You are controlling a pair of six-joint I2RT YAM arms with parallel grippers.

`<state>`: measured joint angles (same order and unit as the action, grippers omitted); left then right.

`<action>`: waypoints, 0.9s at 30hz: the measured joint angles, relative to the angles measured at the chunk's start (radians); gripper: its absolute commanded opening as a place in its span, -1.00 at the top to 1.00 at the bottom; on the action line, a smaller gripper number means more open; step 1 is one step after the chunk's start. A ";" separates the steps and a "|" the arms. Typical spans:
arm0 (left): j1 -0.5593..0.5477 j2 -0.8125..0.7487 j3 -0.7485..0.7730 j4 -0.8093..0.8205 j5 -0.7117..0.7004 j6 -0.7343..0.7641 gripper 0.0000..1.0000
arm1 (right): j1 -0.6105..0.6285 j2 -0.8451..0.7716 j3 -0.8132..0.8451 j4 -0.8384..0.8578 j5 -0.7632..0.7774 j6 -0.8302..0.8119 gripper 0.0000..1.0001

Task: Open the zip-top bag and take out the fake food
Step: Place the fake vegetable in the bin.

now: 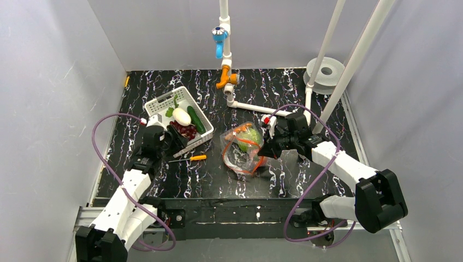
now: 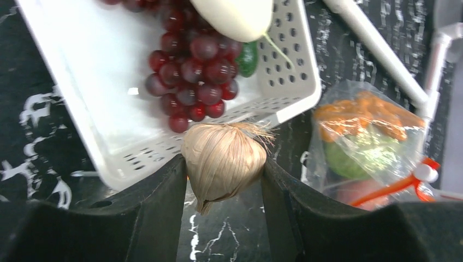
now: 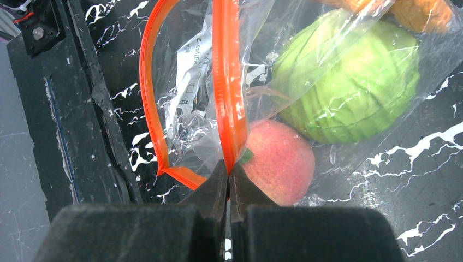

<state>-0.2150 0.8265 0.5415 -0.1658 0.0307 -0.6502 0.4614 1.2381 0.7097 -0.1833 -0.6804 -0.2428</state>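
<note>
L gripper (image 2: 224, 166) about half-open, clamped on a papery tan garlic bulb (image 2: 224, 155) w/ ribbed skin, at the near rim of the white slotted plastic basket (image 2: 82, 71). Glossy dark-red grape bunch (image 2: 191, 76) lies inside; smooth white piece (image 2: 235, 16) is cut off at frame top. Centre: crinkly clear zip-top bag (image 1: 240, 153) on the black marbled table (image 1: 218, 180), mouth gaping. R gripper (image 3: 229, 174) pinched tight on its orange zip strip (image 3: 226, 82). Matte pink peach (image 3: 281, 161) and ribbed green veg (image 3: 349, 87) sit inside, blurred by film. Grey walls.

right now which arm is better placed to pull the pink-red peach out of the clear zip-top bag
Left, probably. The right gripper is shut on the orange-red zip strip, holding the mouth open. The left gripper grips a tan garlic bulb by the white slotted basket; once that drops, it is free.
</note>
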 measured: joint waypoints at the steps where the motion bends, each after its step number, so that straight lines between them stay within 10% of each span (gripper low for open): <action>1: 0.001 0.005 0.006 -0.016 -0.022 0.003 1.00 | 0.000 0.000 0.000 0.000 0.000 0.000 0.97; 9: 0.004 0.109 0.093 -0.094 -0.149 0.011 0.99 | 0.000 0.001 0.000 0.000 0.000 0.000 0.97; 27: 0.010 0.246 0.206 -0.181 -0.254 0.004 -0.03 | 0.000 0.001 0.000 0.000 0.000 0.000 0.97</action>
<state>-0.2054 1.0721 0.7475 -0.3466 -0.2230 -0.6460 0.4614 1.2392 0.7097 -0.1833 -0.6804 -0.2432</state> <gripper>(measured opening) 0.475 0.029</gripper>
